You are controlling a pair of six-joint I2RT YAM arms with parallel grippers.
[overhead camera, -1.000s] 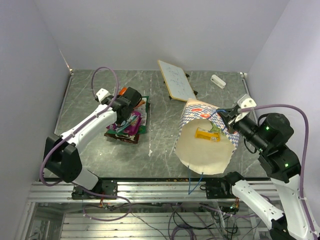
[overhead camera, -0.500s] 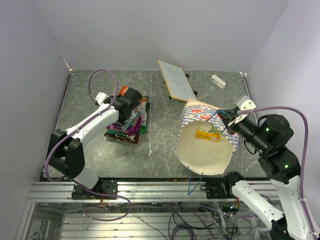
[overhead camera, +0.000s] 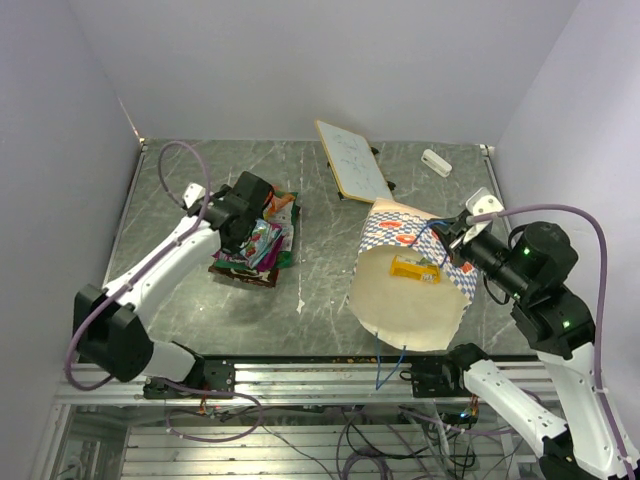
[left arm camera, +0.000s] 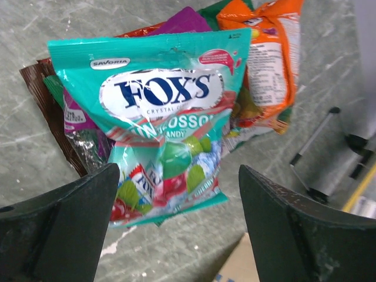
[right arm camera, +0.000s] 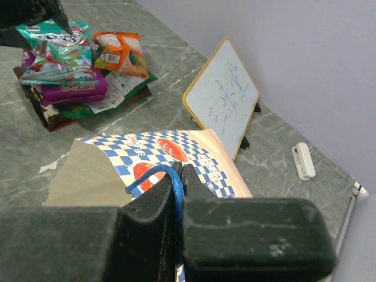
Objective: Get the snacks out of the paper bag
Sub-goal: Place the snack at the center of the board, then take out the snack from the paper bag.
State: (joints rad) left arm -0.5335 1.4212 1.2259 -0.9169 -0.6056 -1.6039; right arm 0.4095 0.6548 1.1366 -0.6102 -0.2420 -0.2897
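The snacks lie in a pile (overhead camera: pixel 255 245) on the left of the table. A teal packet (left arm camera: pixel 164 100) is falling on top, with an orange one (left arm camera: pixel 267 59) and a magenta one (left arm camera: pixel 185 20) beside and under it. My left gripper (left arm camera: pixel 179 235) hovers just above the pile, open, its fingers (left arm camera: pixel 70 229) clear of the teal packet. The paper bag (overhead camera: pixel 400 310) lies tipped with its mouth toward the arms, and a yellow packet (overhead camera: pixel 414 268) is inside. My right gripper (right arm camera: pixel 187 170) is shut on the bag's blue cord handle (right arm camera: pixel 158 175).
A white board (overhead camera: pixel 352 160) with a yellow frame stands propped at the back centre, behind the bag. A small white block (overhead camera: pixel 436 162) lies at the back right. The bag's other blue cord (overhead camera: pixel 385 365) hangs over the table's near edge.
My left gripper has opened and let go of the teal packet, which is now falling onto the pile. The left arm has drawn back slightly. The right gripper still holds the cord.
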